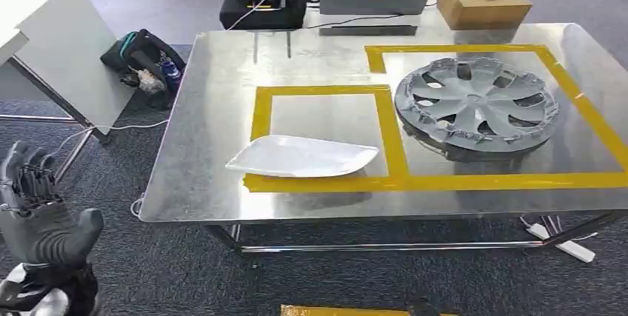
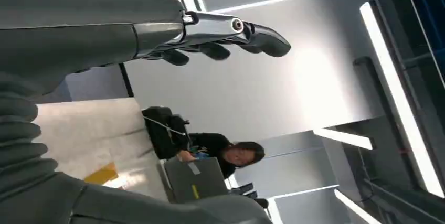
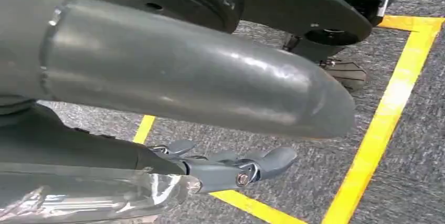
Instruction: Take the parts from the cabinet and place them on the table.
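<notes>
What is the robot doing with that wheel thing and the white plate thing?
Right now it holds neither. The grey wheel cover and the white part both lie on the metal table, each at a yellow tape box. The left hand is raised, empty, fingers apart. The right hand hangs over the floor, empty.

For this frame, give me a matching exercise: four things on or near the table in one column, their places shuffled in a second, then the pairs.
Things
1. white flat plastic panel
2. grey spoked wheel cover
3. brown cardboard box
4. left hand

Places
A. far right, beyond the steel table
B. raised beside the table's near left corner, holding nothing
C. across the near edge of the small yellow-taped square
D. inside the large yellow-taped rectangle

Pairs: 1-C, 2-D, 3-A, 4-B
</notes>
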You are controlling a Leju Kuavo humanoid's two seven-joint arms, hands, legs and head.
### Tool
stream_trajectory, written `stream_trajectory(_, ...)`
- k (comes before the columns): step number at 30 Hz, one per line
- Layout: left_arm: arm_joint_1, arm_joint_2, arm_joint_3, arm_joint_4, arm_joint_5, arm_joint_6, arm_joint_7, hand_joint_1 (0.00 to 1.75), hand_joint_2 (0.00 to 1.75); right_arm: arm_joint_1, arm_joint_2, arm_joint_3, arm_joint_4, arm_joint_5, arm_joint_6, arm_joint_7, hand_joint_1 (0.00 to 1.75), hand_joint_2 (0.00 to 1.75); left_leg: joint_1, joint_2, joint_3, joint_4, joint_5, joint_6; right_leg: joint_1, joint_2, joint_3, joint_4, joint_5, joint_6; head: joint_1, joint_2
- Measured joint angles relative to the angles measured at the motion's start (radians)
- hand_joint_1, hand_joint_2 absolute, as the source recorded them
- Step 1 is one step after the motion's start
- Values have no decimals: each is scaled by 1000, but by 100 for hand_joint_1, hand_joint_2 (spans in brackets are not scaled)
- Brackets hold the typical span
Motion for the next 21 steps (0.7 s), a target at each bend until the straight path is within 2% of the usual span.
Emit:
stream_trajectory(6, 56, -11, 73, -56, 8, -41, 0, 0, 0, 6, 0, -11, 0, 0, -10, 20, 0, 0, 0, 0, 0, 0, 0, 0, 0, 0, 0, 0, -1, 0, 0, 0)
stream_trajectory(10, 66, -19, 97, -65, 8, -55, 0, 0, 0, 5, 0, -12, 0, 0, -10, 20, 0, 0, 0, 0, -1, 0, -1, 1, -1, 0, 1, -1, 0, 1, 0, 0)
stream_trajectory(17, 67, -35, 125, -71, 27, -121, 0, 0, 0, 4, 0, -20, 0, -16, -14, -7, 0, 0, -2, 0, -1, 0, -2, 2, -2, -1, 3, -4, 1, 2, 0, 0)
stream_trajectory(21, 67, -35, 126, -71, 27, -123, 0, 0, 0, 4, 0, -21, 0, -16, -14, -8, 0, 0, -2, 0, -1, 0, -2, 3, -2, -1, 3, -4, 1, 2, 0, 0)
